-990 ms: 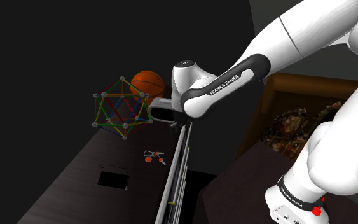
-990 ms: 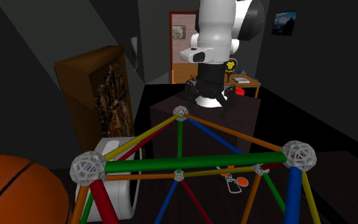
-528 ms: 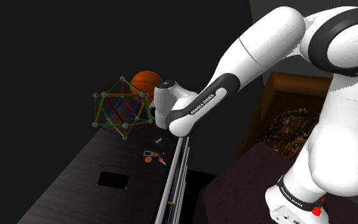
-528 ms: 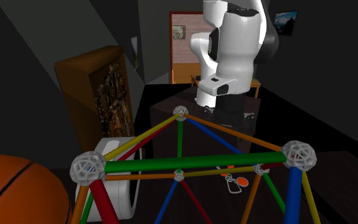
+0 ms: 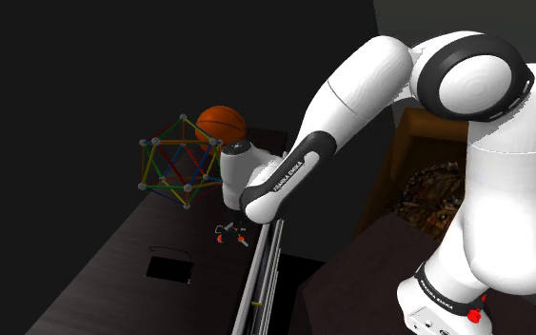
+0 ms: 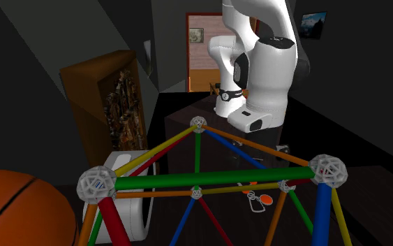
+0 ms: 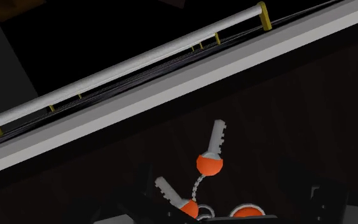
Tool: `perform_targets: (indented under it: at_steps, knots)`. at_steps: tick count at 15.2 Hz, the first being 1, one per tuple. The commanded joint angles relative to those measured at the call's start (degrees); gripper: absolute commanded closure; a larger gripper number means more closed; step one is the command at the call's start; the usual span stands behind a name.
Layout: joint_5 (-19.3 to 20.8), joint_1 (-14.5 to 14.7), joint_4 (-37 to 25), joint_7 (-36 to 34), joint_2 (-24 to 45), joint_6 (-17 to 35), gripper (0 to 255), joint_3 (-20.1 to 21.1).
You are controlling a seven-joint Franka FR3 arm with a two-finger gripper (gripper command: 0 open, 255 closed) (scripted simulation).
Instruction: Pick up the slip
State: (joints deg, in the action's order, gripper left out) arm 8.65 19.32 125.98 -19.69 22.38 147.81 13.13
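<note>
The white arm reaches down over a dark wooden tabletop [image 5: 104,295], and its black gripper [image 5: 234,226] hangs just above a small bunch of orange-headed keys [image 5: 228,235]. In the wrist view those keys [image 7: 210,156] lie close in front of the hand. The hand's black parts merge with the dark table there, so I cannot tell whether the gripper is released or clenched, and nothing shows as being held. The slip [image 5: 168,264] is probably the flat, dark rectangle with a thin pale edge lying on the tabletop. It is apart from the keys, toward the shoulder view's lower left, and nothing touches it. A pale rail [image 5: 261,276] runs along the table's edge just beside the keys, and in the wrist view it [image 7: 126,63] passes beyond them. At the table's far end stands a frame of coloured rods [image 5: 180,162] joined by grey balls, with an orange ball [image 5: 221,124] behind it. In the second exterior view the frame [image 6: 209,175] and the ball [image 6: 13,210] sit in the foreground. A brown wooden case [image 5: 418,133] stands off the table at the shoulder view's right and holds a jumbled brownish mass whose items I cannot make out. The second exterior view shows it [image 6: 83,77] as an upright open case with the same clutter inside. The arm's dark stand [image 5: 351,295] sits at the shoulder view's lower right.
</note>
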Motion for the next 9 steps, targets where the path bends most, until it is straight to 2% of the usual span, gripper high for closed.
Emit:
perform_targets:
  at_steps: [1, 4, 5, 9]
  knots:
    - [0.6, 0.3, 0.0, -0.4, 1.3, 1.3, 0, -0.4]
    - [1.0, 0.5, -0.1, -0.7, 2.4, 2.3, 0, -0.7]
    - [1.0, 0.5, -0.1, -0.6, 2.4, 2.2, 255, -0.7]
    - [0.9, 0.4, 0.1, -0.6, 2.1, 2.2, 255, -0.6]
